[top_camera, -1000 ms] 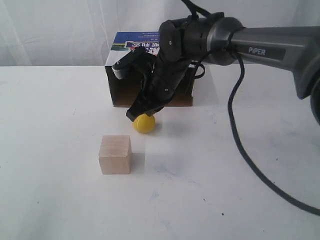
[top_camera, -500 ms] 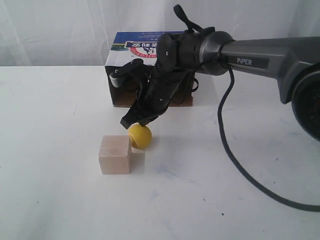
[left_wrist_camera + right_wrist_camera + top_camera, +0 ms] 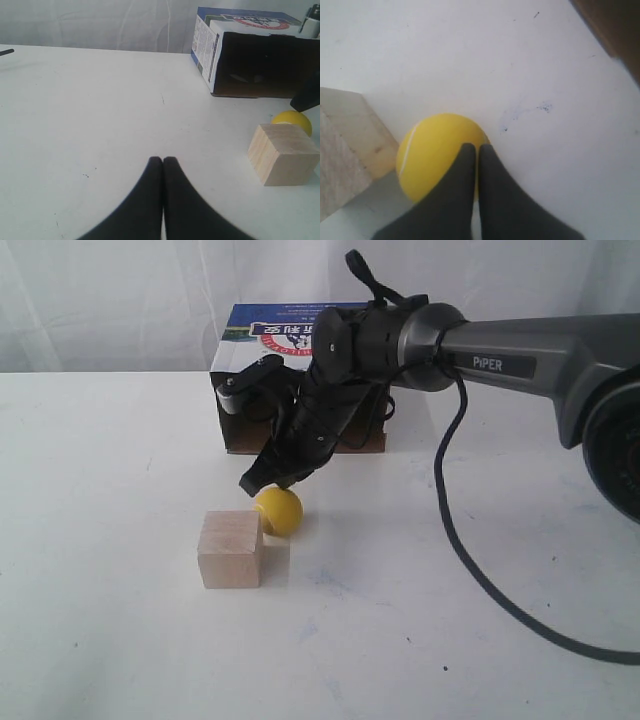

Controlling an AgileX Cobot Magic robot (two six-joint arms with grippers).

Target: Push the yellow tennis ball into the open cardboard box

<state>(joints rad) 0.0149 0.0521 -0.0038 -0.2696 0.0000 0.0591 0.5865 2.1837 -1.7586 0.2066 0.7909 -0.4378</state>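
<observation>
The yellow tennis ball (image 3: 279, 511) lies on the white table, touching the right side of the pale wooden cube (image 3: 230, 549). It also shows in the right wrist view, the ball (image 3: 435, 150) against the cube (image 3: 347, 145). My right gripper (image 3: 258, 482) is shut, its tips on the ball's top on the box side. The open cardboard box (image 3: 300, 390) stands behind, its dark opening facing forward and partly hidden by the arm. My left gripper (image 3: 163, 160) is shut and holds nothing, off to the left of the cube (image 3: 282, 154), the ball (image 3: 295, 121) and the box (image 3: 250, 52).
A black cable (image 3: 470, 540) hangs from the right arm and trails over the table at the right. White curtains close off the back of the scene.
The ball has rolled forward and left, away from the box, until it met the cube. My right gripper followed it down and left; both have stayed nearly still for the last half second.
</observation>
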